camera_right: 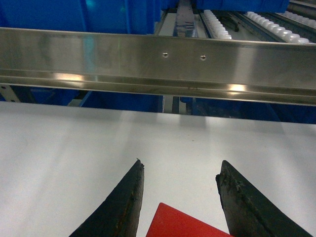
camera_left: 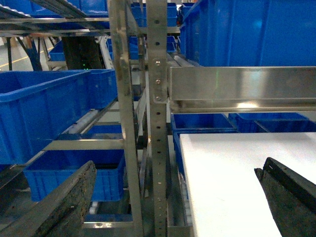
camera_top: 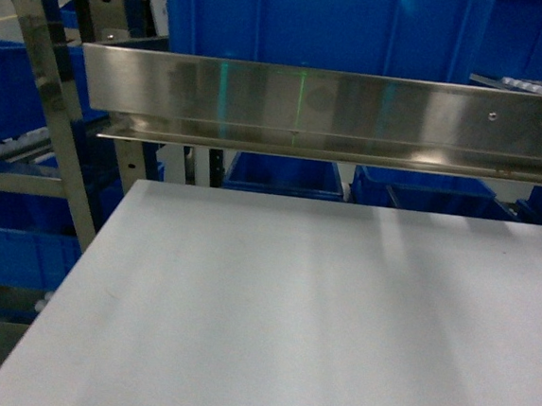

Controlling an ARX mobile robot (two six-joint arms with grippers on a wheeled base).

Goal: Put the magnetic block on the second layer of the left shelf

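blue bins fill the steel rack on the left, and one big deep blue bin [camera_left: 47, 111] sits on a sloped tier [camera_left: 94, 118] beside the upright post [camera_left: 157, 123]; i judge this tier to be the goal, but which level is the second i cannot tell for sure. the left gripper [camera_left: 173, 197] is wide, nothing between its dark fingers [camera_left: 69, 202], and it looks at the rack from beside the white table [camera_left: 232, 173]. to the right, the right gripper [camera_right: 180, 185] hangs over the same table with its jaws apart, and the red block [camera_right: 180, 224] shows between them at the bottom edge; whether the pads press it i cannot tell. so the step seems early: the block is not yet on the shelf. the next move calls for a firm hold, then a long carry left past the steel beam [camera_top: 327, 108]. the head view shows no arm, only the table, the beam and more bins behind.
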